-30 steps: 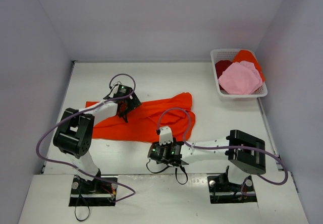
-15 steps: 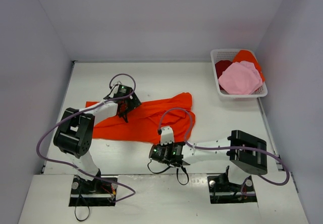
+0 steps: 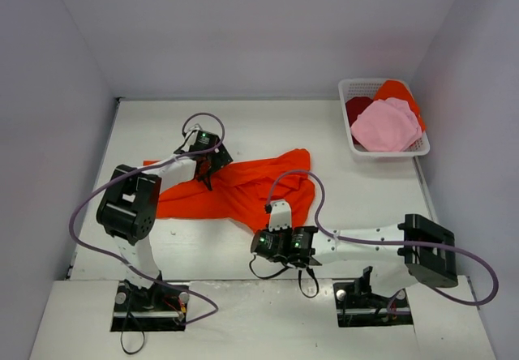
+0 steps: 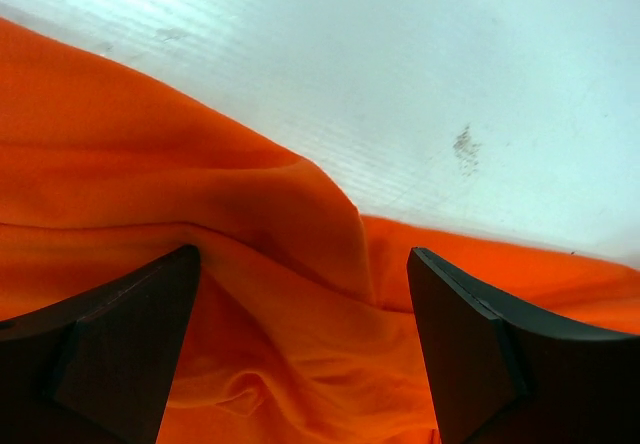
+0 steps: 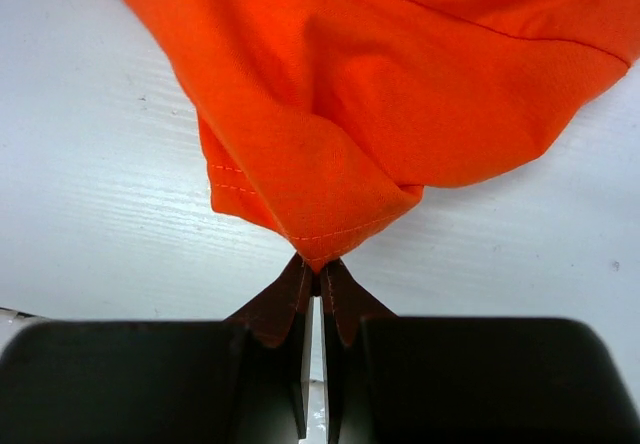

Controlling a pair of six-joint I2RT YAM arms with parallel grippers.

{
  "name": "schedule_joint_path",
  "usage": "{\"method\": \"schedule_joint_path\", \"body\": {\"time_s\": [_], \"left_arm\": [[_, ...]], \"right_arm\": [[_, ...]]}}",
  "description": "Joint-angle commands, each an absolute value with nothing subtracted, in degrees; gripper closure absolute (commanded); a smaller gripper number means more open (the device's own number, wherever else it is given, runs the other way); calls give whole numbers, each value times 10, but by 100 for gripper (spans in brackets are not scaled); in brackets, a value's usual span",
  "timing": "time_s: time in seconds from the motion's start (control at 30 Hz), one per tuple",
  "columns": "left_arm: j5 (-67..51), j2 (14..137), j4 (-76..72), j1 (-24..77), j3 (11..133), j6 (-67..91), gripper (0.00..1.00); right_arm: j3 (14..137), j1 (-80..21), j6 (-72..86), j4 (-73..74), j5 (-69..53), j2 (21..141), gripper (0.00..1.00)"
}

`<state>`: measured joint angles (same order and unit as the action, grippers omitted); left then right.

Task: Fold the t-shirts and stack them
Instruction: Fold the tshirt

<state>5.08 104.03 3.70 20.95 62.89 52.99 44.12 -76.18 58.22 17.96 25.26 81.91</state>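
Note:
A large orange-red t-shirt (image 3: 235,188) lies crumpled across the middle of the table. My left gripper (image 3: 210,170) hovers open over the shirt's far left part. In the left wrist view its dark fingers (image 4: 110,344) stand wide apart, with folds of the shirt (image 4: 290,364) between them and the gripper (image 4: 303,254) holding nothing. My right gripper (image 3: 259,235) is at the shirt's near edge. The right wrist view shows the right gripper (image 5: 318,266) shut on a hemmed corner of the shirt (image 5: 380,94), which bunches up from the tips.
A white lattice basket (image 3: 350,139) stands at the far right. It holds a light pink t-shirt (image 3: 386,125), a dark red one (image 3: 357,107) and another orange one (image 3: 397,91). Bare white table (image 3: 268,125) lies beyond the shirt. Grey walls enclose the table.
My right gripper closed on the shirt's near corner and lifted it a little. The left gripper shifted slightly right, still open.

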Motion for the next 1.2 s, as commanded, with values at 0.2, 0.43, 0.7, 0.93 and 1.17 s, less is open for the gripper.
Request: {"method": "schedule_joint_path", "body": {"time_s": [0.2, 0.43, 0.7, 0.93, 1.17], "left_arm": [[75, 1055, 34, 214, 674, 516, 20], [87, 1051, 45, 212, 671, 503, 20], [85, 1043, 45, 201, 658, 492, 20], [80, 1014, 48, 179, 631, 480, 20], [71, 984, 53, 166, 608, 471, 20]], "right_arm": [[439, -765, 598, 220, 241, 789, 100], [440, -766, 599, 224, 236, 786, 100], [464, -774, 595, 224, 236, 812, 100], [469, -769, 595, 236, 264, 778, 41], [467, -649, 527, 238, 263, 686, 32]]}}
